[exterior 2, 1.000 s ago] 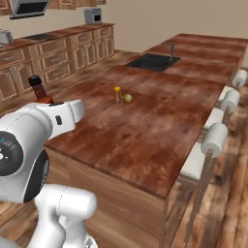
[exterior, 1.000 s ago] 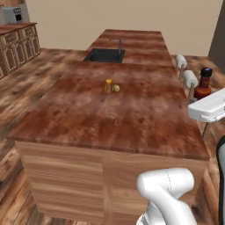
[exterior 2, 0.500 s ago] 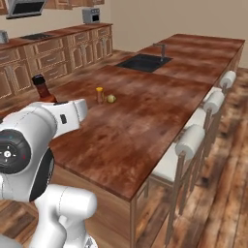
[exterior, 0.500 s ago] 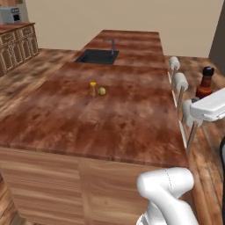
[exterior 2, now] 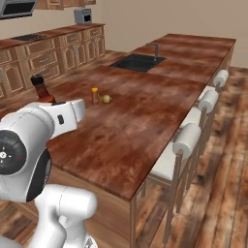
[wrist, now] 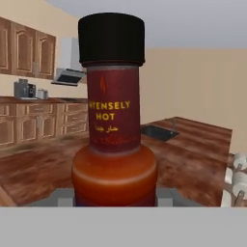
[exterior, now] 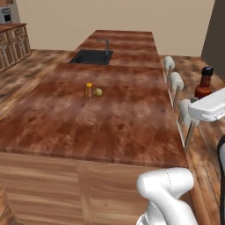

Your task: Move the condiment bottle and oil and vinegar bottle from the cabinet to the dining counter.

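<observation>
Red-brown condiment bottle [wrist: 114, 120] upright, apparently clamped between fingers, base hidden. Carried level on outstretched white arm [exterior: 210, 107], off tabletop's [exterior: 110, 118] near edge. Small yellow jar [exterior: 89, 89] and lime [exterior: 98, 92] mid-tabletop.

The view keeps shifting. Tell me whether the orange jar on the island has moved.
No. The orange jar stands beside the yellow fruit, short of the sink, as before; the camera moved.
</observation>
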Robot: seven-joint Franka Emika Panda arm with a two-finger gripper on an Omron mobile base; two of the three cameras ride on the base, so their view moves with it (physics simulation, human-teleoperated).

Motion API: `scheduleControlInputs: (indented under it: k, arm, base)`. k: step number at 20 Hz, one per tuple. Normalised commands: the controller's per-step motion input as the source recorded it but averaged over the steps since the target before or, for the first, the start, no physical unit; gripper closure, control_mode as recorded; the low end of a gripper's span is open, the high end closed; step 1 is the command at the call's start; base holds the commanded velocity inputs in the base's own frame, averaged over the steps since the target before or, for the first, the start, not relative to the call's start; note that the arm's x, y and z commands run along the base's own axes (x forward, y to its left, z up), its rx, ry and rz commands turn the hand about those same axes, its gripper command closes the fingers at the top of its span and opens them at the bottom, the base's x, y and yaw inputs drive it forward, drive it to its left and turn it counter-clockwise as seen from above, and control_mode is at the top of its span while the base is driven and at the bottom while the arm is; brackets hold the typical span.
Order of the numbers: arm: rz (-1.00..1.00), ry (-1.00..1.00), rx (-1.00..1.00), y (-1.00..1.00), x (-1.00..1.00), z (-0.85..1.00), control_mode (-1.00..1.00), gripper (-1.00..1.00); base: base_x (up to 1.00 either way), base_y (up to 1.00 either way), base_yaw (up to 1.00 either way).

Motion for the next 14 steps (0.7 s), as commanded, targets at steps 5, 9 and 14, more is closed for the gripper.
scheduleControlInputs:
  k: [5,9,14]
  arm:
    - [0.00,0.00,0.03,-0.01,0.58,-0.16,-1.00,1.00]
    - [0.04,0.00,0.06,-0.13,0.83,-0.36,-1.00,1.00]
    - [0.09,0.00,0.09,-0.21,0.81,-0.47,-1.00,1.00]
  base:
    - [0.11,0.00,0.00]
    - [0.00,0.00,0.00]
    - [0.00,0.00,0.00]
